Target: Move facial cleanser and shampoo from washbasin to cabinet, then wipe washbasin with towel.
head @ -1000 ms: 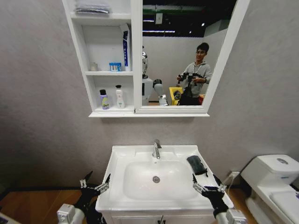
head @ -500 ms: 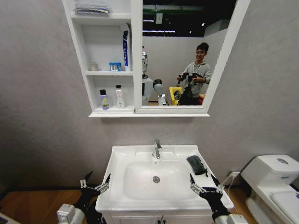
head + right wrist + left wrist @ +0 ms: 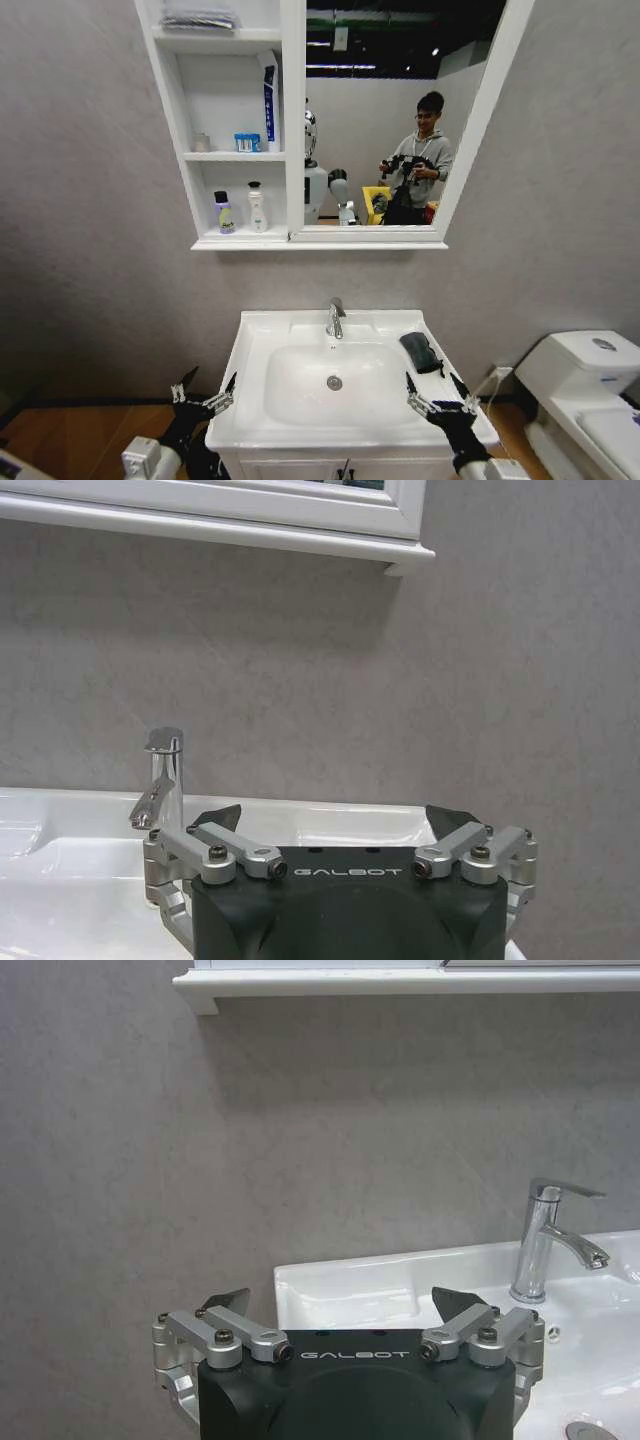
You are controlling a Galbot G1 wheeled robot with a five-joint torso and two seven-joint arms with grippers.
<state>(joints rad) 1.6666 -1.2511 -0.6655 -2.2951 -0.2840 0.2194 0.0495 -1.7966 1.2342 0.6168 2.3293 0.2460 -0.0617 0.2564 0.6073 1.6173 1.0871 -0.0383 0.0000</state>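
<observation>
left gripper point(image 3: 204, 393) wide open, lower left of frame beside washbasin point(image 3: 250, 345). right gripper point(image 3: 437, 393) wide open, lower right, over basin rim near towel point(image 3: 420, 351).

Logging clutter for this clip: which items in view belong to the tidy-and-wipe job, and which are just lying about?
Job items:
- washbasin
- cabinet
- dark towel on the basin's right rim
- two bottles on the cabinet's bottom shelf
- left gripper and right gripper, open, at the basin's front corners

Lying about:
- toilet
- tube, middle shelf
- small blue box
</observation>
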